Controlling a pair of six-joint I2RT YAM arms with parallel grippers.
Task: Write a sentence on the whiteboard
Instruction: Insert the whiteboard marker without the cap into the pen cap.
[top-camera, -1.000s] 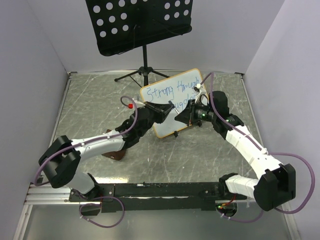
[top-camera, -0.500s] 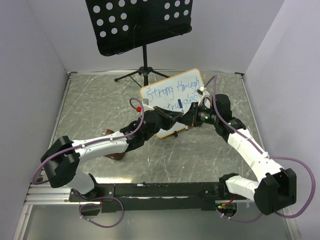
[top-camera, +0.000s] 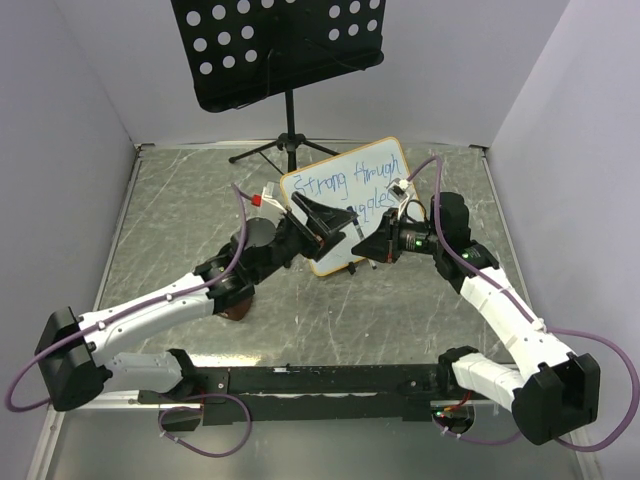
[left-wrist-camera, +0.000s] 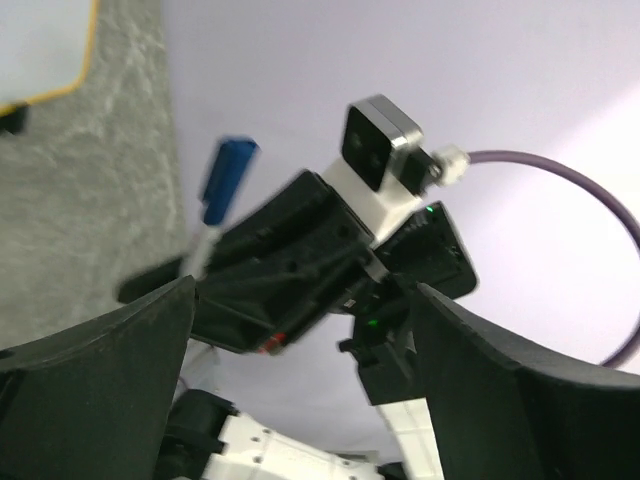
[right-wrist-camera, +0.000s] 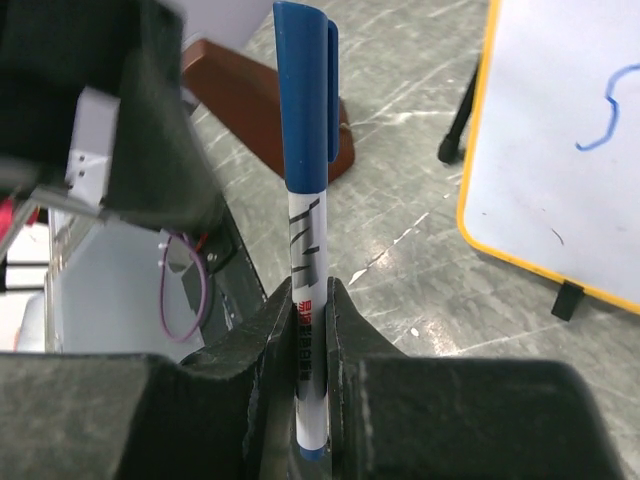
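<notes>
The whiteboard (top-camera: 345, 200) stands tilted on its black feet mid-table, with the sentence (top-camera: 352, 182) in blue handwriting across it; its second line is partly hidden by the arms. In front of the board, my right gripper (top-camera: 366, 248) (right-wrist-camera: 310, 300) is shut on the white barrel of a marker (right-wrist-camera: 308, 250), whose blue cap (right-wrist-camera: 304, 90) is on. My left gripper (top-camera: 338, 228) (left-wrist-camera: 303, 295) faces it a short way off, open with nothing between its fingers (left-wrist-camera: 110, 350). The left wrist view shows the capped marker (left-wrist-camera: 225, 180) and a board corner (left-wrist-camera: 40, 50).
A black perforated music stand (top-camera: 275, 45) on a tripod (top-camera: 290, 150) rises behind the board. A brown block (top-camera: 232, 310) (right-wrist-camera: 250, 100) lies on the grey table under the left forearm. Pale walls close in the table on three sides.
My left gripper, shut beside the marker's end a moment ago, has opened wide and drawn back a little. The left arm's elbow has swung lower left. The right gripper keeps its hold.
</notes>
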